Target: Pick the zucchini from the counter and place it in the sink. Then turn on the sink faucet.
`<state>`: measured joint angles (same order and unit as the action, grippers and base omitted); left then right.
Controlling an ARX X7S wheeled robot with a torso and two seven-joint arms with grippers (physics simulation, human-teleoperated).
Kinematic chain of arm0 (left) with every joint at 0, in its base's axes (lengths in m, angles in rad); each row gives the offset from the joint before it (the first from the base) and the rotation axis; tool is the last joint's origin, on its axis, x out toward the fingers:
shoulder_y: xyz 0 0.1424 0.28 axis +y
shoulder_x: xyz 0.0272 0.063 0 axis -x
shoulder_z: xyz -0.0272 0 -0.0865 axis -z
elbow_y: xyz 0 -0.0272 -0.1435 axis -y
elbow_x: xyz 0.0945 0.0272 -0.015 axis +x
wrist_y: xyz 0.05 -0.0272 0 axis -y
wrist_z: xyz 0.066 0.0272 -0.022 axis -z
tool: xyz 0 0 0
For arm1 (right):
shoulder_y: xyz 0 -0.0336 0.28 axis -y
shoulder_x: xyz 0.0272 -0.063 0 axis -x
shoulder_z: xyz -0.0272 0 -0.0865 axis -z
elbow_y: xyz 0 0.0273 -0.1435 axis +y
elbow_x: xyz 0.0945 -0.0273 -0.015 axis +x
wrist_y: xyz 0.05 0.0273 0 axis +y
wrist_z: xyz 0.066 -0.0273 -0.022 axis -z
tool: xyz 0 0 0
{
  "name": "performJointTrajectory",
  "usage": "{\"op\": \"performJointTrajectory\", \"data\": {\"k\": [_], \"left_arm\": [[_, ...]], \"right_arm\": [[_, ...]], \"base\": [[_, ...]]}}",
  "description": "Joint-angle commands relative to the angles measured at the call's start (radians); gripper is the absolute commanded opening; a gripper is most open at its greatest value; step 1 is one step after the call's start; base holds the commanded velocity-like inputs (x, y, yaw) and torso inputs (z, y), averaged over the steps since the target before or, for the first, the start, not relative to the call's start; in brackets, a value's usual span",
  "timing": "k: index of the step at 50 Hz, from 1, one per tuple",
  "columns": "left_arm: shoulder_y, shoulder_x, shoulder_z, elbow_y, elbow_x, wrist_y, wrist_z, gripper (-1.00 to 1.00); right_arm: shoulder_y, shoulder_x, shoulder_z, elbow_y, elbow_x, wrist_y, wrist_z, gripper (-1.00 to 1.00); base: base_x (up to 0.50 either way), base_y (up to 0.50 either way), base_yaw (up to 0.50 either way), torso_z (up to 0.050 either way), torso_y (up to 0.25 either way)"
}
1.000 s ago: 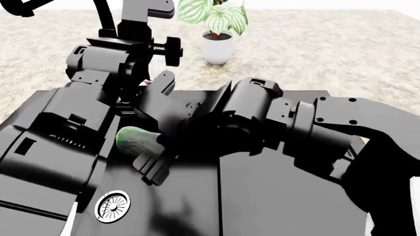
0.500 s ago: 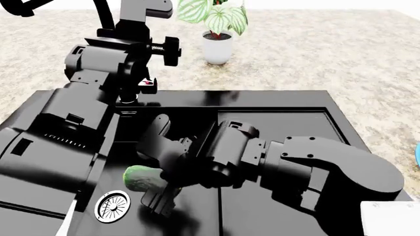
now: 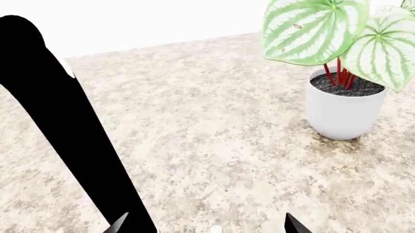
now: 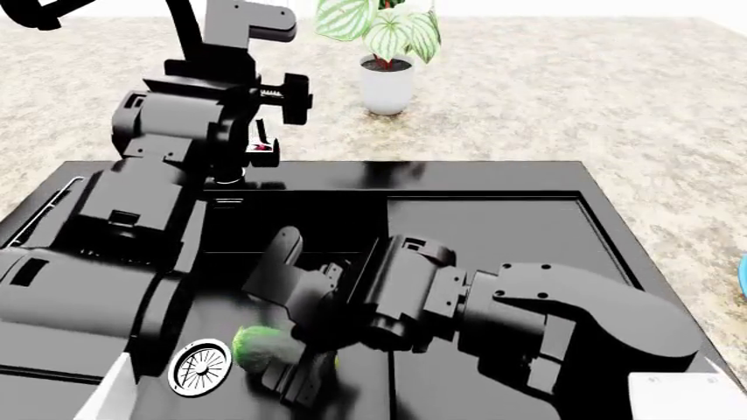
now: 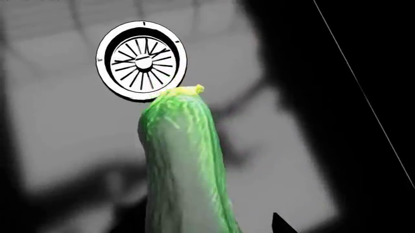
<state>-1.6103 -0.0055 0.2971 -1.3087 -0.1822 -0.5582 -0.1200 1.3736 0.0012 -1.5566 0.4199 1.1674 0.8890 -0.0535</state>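
The right pincer (image 4: 292, 363) is low inside the sink (image 4: 491, 219), closed around the zucchini (image 4: 259, 343), which sits between its jaws with the free end pointing toward the drain (image 4: 201, 365). In the right wrist view the zucchini (image 5: 184, 165) juts out ahead of the pincer, its pale yellow tip just short of the drain (image 5: 141, 60); whether it already touches the basin floor cannot be told.

The step in hand looks like the release. To do it well, the pincer should come low enough that the zucchini rests on the basin floor or hangs only just above it, then the jaws should part fully before the arm lifts straight up and away, so the rounded vegetable is not dragged or flicked. It may roll a little on the glossy floor, which does no harm inside the basin.

The left pincer (image 3: 207, 228) shows only two fingertips at the edge of its own view, well apart with nothing between them, facing the counter (image 3: 194, 145) and a potted plant (image 3: 343, 97). The faucet (image 4: 262, 149) stands beside the left arm, so that arm is well placed for the lever afterwards.

Count: one zucchini, one sink, one drain, one faucet, one potted plant, two pincers
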Motion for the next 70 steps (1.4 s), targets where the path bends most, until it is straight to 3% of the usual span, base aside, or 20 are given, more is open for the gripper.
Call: {"op": "performJointTrajectory", "data": {"k": [1,10,14,17,27,40,49,63,70], "left_arm": [[0.011,0.003,-0.108,0.000,0.121,0.006,0.030,1.00],[0.003,0.005,-0.023,0.000,0.029,0.004,0.006,1.00],[-0.023,0.005,0.228,0.000,-0.251,-0.002,-0.060,1.00],[-0.026,0.005,0.284,0.000,-0.315,0.002,-0.074,1.00],[-0.021,0.005,0.246,0.000,-0.276,-0.001,-0.062,1.00],[-0.019,0.005,0.210,0.000,-0.232,-0.003,-0.054,1.00],[-0.022,0.005,0.204,0.000,-0.225,-0.003,-0.054,1.00],[-0.029,0.005,0.313,0.000,-0.382,0.028,-0.067,1.00],[-0.043,0.005,0.501,0.000,-0.585,0.054,-0.068,1.00]], "right_arm": [[0.011,-0.001,0.007,0.010,-0.018,-0.001,-0.028,1.00],[0.082,-0.001,0.015,0.007,0.047,0.011,-0.006,1.00],[0.221,-0.001,0.034,-0.006,0.167,-0.009,-0.022,1.00],[0.301,0.047,0.098,-0.044,0.235,0.012,0.006,1.00],[0.455,0.264,0.241,-0.180,0.414,0.112,0.182,1.00],[0.508,0.505,0.261,-0.250,0.489,0.205,0.315,1.00],[0.598,0.667,0.355,-0.350,0.628,0.220,0.452,1.00],[0.576,0.702,0.408,-0.308,0.585,0.105,0.480,1.00],[0.554,0.686,0.400,-0.294,0.562,0.087,0.473,1.00]], "base": [[0.00,0.00,0.00,0.000,0.000],[0.00,0.00,0.00,0.000,0.000],[0.00,0.00,0.00,0.000,0.003],[0.00,0.00,0.00,0.000,0.000],[0.00,0.00,0.00,0.000,0.000],[0.00,0.00,0.00,0.000,0.000],[0.00,0.00,0.00,0.000,0.000],[0.00,0.00,0.00,0.000,0.000],[0.00,0.00,0.00,0.000,0.000]]}}
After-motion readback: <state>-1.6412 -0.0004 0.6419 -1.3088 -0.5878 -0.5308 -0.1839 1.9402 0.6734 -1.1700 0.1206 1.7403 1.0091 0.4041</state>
